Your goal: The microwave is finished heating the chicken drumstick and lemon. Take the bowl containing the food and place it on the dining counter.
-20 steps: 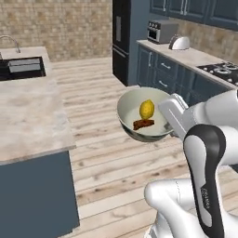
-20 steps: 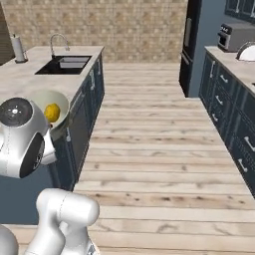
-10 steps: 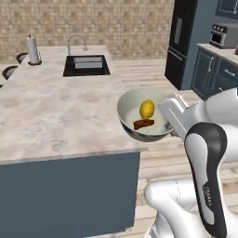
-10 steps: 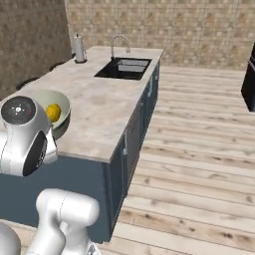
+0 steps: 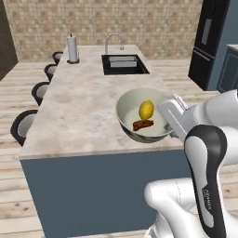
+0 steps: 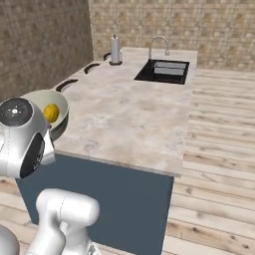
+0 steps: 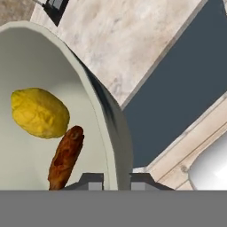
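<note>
Gripper: the white arm's two-finger gripper (image 7: 114, 179) is clamped on the rim of the bowl; in the hand view 1 dark finger tip sits inside the wall and 1 outside, jaws narrow with the wall between them.
Bowl: a round, deep, cream-to-pale-green bowl (image 5: 128, 111) (image 6: 61, 105) (image 7: 95, 99), held upright in the air above the near edge of the dining counter; whether its underside touches the stone I cannot tell.
Lemon: 1 small bright yellow oval lemon (image 5: 146, 109) (image 6: 51, 112) (image 7: 40, 112) lies in the bowl.
Drumstick: 1 small elongated reddish-brown chicken drumstick (image 5: 142, 124) (image 7: 66, 157) lies in the bowl just beside the lemon, on the side nearer the gripper.
Dining counter: a long island with a beige marbled stone top and a dark blue base (image 5: 79, 107) (image 6: 132, 112) (image 7: 119, 40), running away from the robot.
Sink: a black rectangular basin (image 5: 123, 64) (image 6: 164, 71) sunk into the far part of the top, with a curved grey tap (image 5: 113, 42) (image 6: 158, 45) behind it, well apart from the bowl.
Paper roll: a white upright roll on a holder (image 5: 72, 48) (image 6: 115, 50) stands at the far corner of the top.
Stools: round dark stools (image 5: 22, 127) line the counter's left side in the left base view.
Floor: pale wooden planks (image 6: 219, 149).
Wall: beige brick (image 5: 116, 23).
</note>
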You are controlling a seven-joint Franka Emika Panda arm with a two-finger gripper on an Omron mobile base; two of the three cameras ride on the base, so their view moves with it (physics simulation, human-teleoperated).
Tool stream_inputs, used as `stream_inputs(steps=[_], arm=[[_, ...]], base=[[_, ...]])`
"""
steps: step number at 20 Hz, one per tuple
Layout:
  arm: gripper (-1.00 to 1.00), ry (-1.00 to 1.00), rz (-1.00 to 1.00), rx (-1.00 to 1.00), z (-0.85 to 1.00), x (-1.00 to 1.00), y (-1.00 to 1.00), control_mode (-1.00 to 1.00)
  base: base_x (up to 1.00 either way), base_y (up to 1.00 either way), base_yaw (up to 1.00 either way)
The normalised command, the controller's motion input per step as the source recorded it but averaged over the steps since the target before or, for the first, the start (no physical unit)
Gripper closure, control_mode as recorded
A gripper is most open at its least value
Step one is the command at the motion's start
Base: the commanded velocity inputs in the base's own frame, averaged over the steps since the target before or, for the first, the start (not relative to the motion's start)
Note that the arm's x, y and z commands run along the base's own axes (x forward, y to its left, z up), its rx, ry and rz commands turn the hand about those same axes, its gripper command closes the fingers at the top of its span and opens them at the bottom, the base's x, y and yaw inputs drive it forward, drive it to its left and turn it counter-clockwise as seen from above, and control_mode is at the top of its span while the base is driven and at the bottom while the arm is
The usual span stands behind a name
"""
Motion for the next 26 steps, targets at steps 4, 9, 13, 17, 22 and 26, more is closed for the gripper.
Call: stream_inputs(steps=[4,9,13,17,22,26], arm=[[1.00,0.00,0.00,0.00,0.00,0.00,0.00,1.00],[1.00,0.01,0.00,0.00,0.00,0.34,0.00,-1.00],[1.00,0.19,0.00,0.03,-0.14,0.98,-0.24,-1.00],[1.00,0.24,-0.05,0.07,-0.45,1.00,-0.12,-1.00],[1.00,0.05,-0.01,0.11,-0.15,0.32,-0.10,-1.00],[1.00,0.01,-0.03,0.01,-0.43,0.66,0.00,-1.00]], base=[[0.55,0.89,-0.31],[0.41,0.11,-0.11],[0.00,0.00,0.00],[0.00,0.00,0.00],[0.00,0.00,0.00],[0.00,0.00,0.00]])
